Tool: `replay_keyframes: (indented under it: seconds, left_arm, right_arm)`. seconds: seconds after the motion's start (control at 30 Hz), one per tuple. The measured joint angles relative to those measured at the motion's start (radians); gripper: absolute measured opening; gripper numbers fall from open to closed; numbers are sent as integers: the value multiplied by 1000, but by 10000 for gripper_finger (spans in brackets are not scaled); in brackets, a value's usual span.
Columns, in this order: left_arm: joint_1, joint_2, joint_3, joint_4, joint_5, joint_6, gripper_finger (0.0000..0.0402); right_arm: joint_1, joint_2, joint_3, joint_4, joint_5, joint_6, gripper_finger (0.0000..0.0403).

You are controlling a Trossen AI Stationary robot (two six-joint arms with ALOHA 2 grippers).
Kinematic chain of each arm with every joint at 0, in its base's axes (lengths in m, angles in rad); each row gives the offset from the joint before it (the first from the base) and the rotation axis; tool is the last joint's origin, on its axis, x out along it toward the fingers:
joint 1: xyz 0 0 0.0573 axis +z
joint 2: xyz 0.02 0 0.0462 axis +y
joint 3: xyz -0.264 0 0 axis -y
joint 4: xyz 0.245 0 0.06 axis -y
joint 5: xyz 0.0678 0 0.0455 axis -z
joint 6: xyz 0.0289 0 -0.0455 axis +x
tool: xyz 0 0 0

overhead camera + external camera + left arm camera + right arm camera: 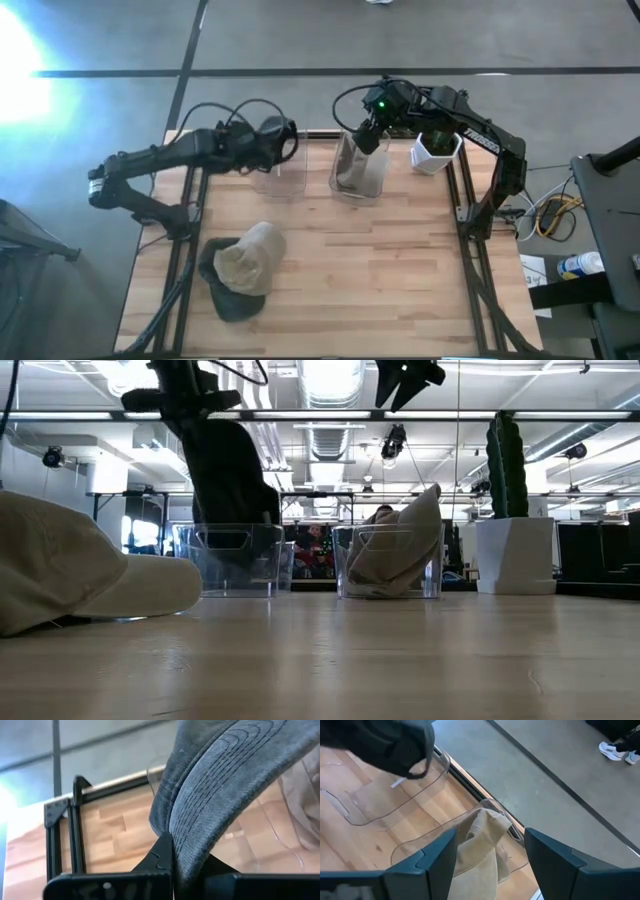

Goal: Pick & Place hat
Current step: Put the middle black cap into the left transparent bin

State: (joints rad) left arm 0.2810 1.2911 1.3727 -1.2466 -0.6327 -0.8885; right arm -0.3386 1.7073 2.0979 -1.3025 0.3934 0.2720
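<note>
Four hats are before you: a dark grey hat is clamped by its brim in your left end effector, hanging above the left clear bin in the upper middle of the high view; in the low view that dark grey hat droops so that its lower part looks to sit inside the left clear bin. You can see a tan hat already stuffed upright in the right clear bin, just to the right of the first bin, and its crown pokes above the rim in the low view. Your right end effector hovers directly over that bin with its fingers partly open and nothing between them; the right wrist view looks down past them onto the tan hat and the curved wall of the right clear bin. Toward the lower left of the high view you have a loose pile of hats lying on the wooden table, a beige one on top of a dark one, well apart from both bins. A white pot sits at the table's upper right edge, holding a tall green plant in the low view.
</note>
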Motion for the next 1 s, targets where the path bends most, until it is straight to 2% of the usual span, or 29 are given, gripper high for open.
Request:
replay_keyframes:
  seconds: [0.27,0.53,0.8,1.0]
  left_arm:
    - [79,210,101,-21,216,56,7]
    - [71,421,187,-55,243,105,14]
    - [36,527,252,-38,240,83,101]
    - [-4,538,274,-41,251,53,148]
  right_arm:
    - [-1,1,-7,8,0,30,226]
    - [0,2,-34,-8,0,62,226]
    - [0,3,-45,-28,-1,65,226]
    - [0,3,-45,-28,-2,61,226]
